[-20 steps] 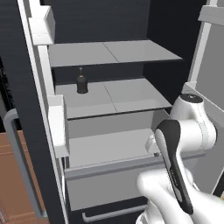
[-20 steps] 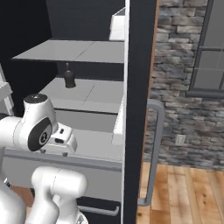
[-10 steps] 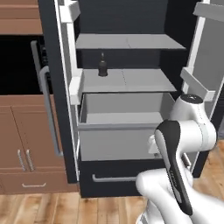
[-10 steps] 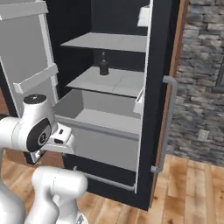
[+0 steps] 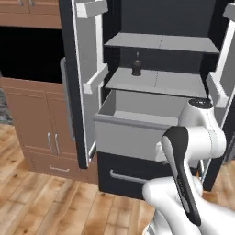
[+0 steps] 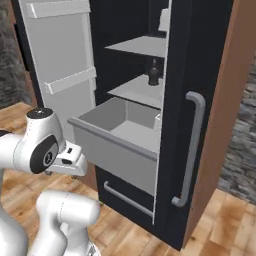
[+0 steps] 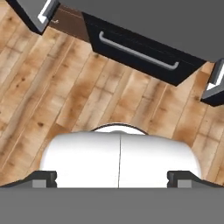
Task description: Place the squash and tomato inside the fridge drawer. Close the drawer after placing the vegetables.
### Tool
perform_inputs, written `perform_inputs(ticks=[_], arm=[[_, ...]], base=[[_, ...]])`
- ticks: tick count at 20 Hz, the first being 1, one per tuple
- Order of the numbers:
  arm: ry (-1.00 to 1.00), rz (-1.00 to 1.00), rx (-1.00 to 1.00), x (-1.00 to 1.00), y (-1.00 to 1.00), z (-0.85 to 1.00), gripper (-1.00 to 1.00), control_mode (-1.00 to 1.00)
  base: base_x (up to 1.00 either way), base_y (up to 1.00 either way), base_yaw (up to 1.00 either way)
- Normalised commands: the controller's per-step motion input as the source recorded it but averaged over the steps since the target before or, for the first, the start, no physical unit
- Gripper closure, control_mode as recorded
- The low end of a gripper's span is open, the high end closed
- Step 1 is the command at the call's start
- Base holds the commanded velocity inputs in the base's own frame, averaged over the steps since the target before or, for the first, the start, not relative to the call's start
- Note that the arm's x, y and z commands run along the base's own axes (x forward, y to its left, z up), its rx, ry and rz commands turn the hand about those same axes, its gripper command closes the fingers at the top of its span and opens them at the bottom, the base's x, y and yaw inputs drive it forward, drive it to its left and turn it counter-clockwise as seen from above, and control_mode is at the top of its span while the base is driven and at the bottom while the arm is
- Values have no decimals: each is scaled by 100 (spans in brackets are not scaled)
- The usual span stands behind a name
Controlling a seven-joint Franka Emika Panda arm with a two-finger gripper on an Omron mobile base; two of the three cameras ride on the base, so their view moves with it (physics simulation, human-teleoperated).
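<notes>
The fridge drawer [image 5: 133, 135] [image 6: 112, 147] stands pulled out below the lower shelf, a light grey box with a plain front. What shows of its inside is bare grey floor. The squash and the tomato are out of view. In the hand view my gripper [image 7: 113, 180] points down at the wooden floor in front of the fridge. Its fingertips [image 7: 43, 179] stand wide apart, open, with nothing between them. The drawer's grey front [image 7: 175, 17] crosses the top of that view.
A dark bottle [image 5: 136, 65] [image 6: 154, 73] stands on the shelf above the drawer. Both fridge doors [image 5: 85, 82] [image 6: 200, 125] hang open at the sides. A black lower drawer with a silver handle [image 5: 124, 176] [image 7: 138, 50] sits beneath. Wooden cabinets [image 5: 36, 124] stand to the left.
The whole picture has shifted: the base has backed away from the fridge, which now looks smaller and farther off. The gripper stays open and the drawer stays pulled out.
</notes>
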Motion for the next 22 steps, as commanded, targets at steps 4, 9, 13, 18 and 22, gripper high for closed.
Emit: perform_inputs(ticks=[4, 9, 13, 18, 22], arm=[[0, 0, 0, 0, 0, 0, -100, 100], [0, 0, 0, 0, 0, 0, -100, 100], [0, 0, 0, 0, 0, 0, -100, 100], [0, 0, 0, 0, 0, 0, -100, 100], [0, 0, 0, 0, 0, 0, -100, 100]], base=[[-85, -11, 56], [-98, 17, 54], [-100, 41, 48], [-99, 61, 42], [-68, 98, 24]])
